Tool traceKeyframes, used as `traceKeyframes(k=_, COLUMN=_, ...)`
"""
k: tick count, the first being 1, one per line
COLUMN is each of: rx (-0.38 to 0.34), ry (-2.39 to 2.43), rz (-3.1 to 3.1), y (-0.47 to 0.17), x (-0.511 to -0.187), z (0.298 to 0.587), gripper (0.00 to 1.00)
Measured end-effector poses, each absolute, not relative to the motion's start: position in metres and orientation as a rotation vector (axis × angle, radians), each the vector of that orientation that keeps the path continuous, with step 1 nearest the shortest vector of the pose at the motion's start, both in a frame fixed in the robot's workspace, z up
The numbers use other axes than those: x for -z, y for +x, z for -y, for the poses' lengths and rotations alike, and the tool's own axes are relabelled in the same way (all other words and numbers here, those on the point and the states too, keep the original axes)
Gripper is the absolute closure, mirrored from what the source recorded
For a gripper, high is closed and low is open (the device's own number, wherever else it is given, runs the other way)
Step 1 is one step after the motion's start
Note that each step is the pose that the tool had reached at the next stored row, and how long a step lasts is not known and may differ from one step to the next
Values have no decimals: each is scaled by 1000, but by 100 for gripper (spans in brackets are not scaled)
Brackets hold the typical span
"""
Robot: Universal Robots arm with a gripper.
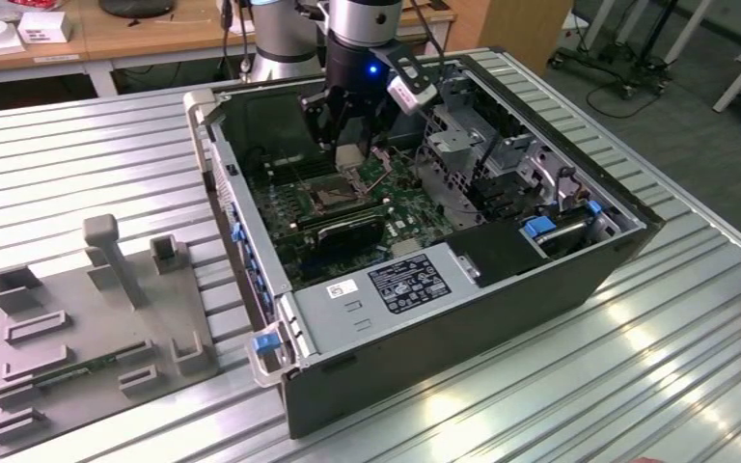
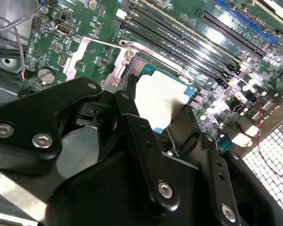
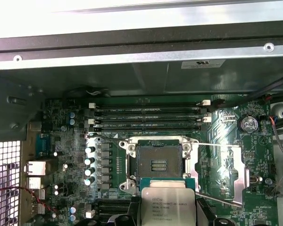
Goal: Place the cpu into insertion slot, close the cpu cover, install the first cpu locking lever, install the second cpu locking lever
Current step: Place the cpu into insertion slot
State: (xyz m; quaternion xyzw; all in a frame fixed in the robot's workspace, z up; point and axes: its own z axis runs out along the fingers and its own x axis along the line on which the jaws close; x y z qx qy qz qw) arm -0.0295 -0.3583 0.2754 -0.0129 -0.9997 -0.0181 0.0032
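Clamped on the cpu (image 3: pixel 167 207), the hand (image 2: pixel 155 110) holds it flat just beside the open insertion slot (image 3: pixel 158 162), not yet over it.

Above the insertion slot (image 3: pixel 158 162) the way is open — the cpu cover (image 3: pixel 239 167) stands swung aside. A row of capacitors (image 3: pixel 89 165) flanks one side, memory slots (image 3: pixel 148 117) another, with the case wall (image 3: pixel 132 59) beyond. The drive cage (image 1: pixel 474 154) crowds the gripper (image 1: pixel 348 152), clamped on the cpu (image 3: pixel 167 205), from the exterior view's right.
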Motion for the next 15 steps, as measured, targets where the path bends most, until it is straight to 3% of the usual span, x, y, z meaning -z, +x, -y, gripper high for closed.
traceKeyframes(k=15, rx=56, ry=-43, rz=3138, y=-32, x=-266, z=349, gripper=46)
